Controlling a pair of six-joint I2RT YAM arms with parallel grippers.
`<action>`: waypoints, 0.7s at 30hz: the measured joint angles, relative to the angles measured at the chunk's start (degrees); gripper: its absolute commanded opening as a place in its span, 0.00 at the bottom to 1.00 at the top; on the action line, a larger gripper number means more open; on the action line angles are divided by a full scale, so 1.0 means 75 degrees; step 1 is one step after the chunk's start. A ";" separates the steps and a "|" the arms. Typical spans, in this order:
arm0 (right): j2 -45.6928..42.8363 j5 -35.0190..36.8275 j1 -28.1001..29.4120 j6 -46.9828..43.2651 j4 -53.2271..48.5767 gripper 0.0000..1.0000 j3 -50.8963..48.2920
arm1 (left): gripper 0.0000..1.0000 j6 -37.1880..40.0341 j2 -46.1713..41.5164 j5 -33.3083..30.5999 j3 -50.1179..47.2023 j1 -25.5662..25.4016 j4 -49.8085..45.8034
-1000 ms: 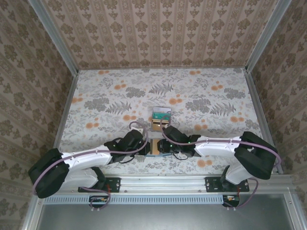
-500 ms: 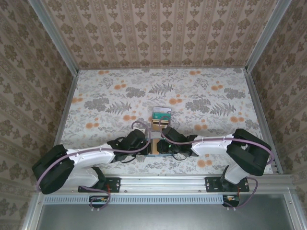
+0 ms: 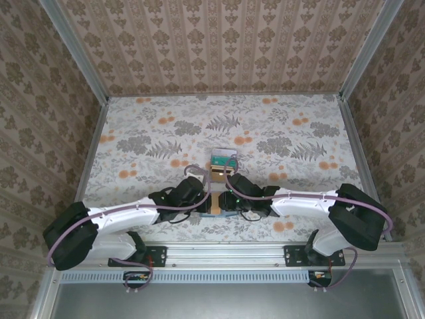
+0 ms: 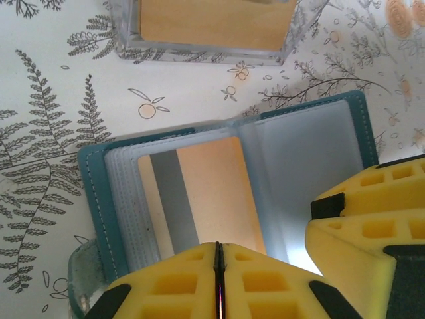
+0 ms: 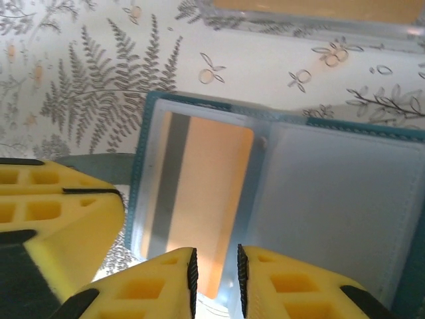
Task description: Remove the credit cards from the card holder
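Observation:
The card holder (image 3: pixel 216 203) lies open on the table between my two grippers, showing its teal border and grey-blue inner panels (image 4: pixel 302 136). A tan credit card (image 4: pixel 206 193) with a grey stripe sits in its left sleeve. My left gripper (image 4: pixel 219 266) is shut at the holder's near edge, with a thin layer pinched between its pads. My right gripper (image 5: pixel 214 276) is open by a narrow gap, and the lower end of the tan card (image 5: pixel 212 186) lies in that gap. In the top view the left gripper (image 3: pixel 204 201) and right gripper (image 3: pixel 229 201) nearly touch over the holder.
A clear tray (image 3: pixel 224 161) just beyond the holder holds a teal card and a tan one; its rim (image 4: pixel 199 50) runs along the top of the wrist views. The right fingers (image 4: pixel 372 206) crowd the holder's right panel. Patterned walls enclose the table.
Both grippers have barely moved over the holder, and the arms' elbows have shifted a little. The holder and the tray have stayed where they were.

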 measured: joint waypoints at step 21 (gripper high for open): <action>0.0880 -0.0402 -0.0175 0.0259 0.0787 0.24 -0.0047 | 0.00 -0.0125 0.0399 0.0015 -0.0379 0.0204 0.0108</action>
